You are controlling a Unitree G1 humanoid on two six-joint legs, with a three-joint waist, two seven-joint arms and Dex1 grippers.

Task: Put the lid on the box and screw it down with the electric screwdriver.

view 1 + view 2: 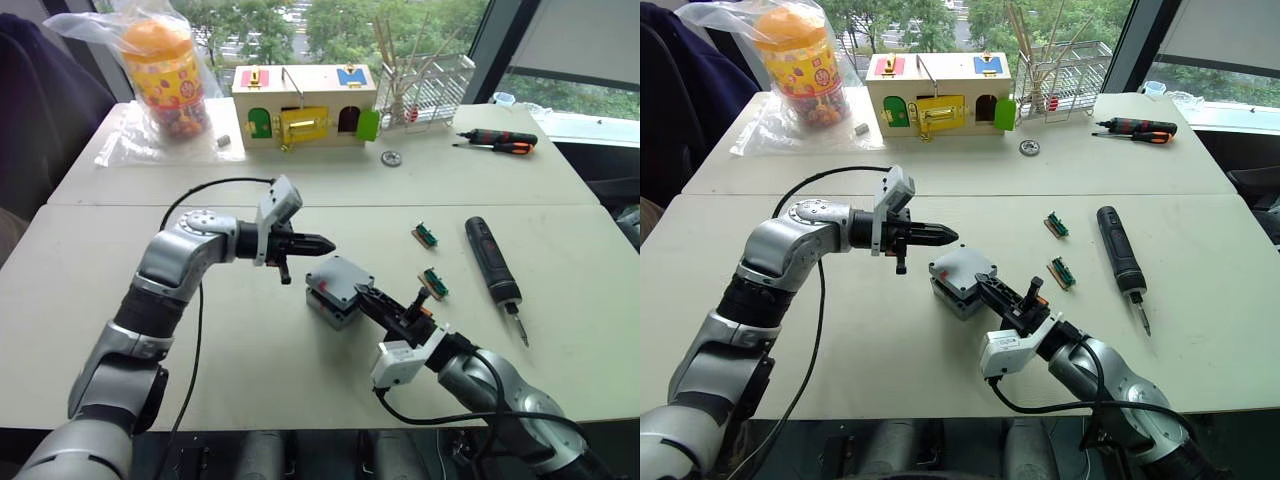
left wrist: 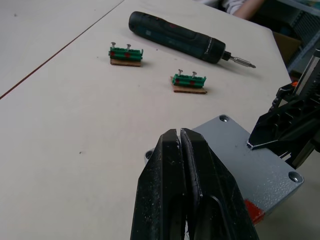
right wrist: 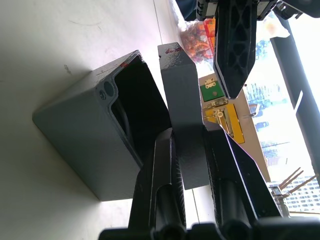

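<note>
Lid (image 1: 341,279) sits tilted over the box (image 1: 332,310) at mid-table, not seated: the right wrist view shows a wedge-shaped gap, with the box mouth (image 3: 131,107) open on one side and the lid (image 3: 182,120) standing off it. Right gripper (image 1: 386,306) pinches the lid's near edge, one finger each side of the rim, so it's clamped on the lid. Left gripper (image 1: 318,242) hovers just beside the lid's far-left corner, fingers (image 2: 172,165) pressed together on nothing, pointing toward the robot's right. The key relation: the lid is hinged up on the right gripper's side, so it needs to drop flat until the corner screw holes (image 2: 223,119) line up with the box's. Left tip looks placed to press the free corner down, my read. Electric screwdriver (image 1: 491,263) lies well off to the right, long axis running away from the robot, bit toward the near edge; right arm is nearer. Two green screw holders (image 1: 430,260) lie between it and the box.
</note>
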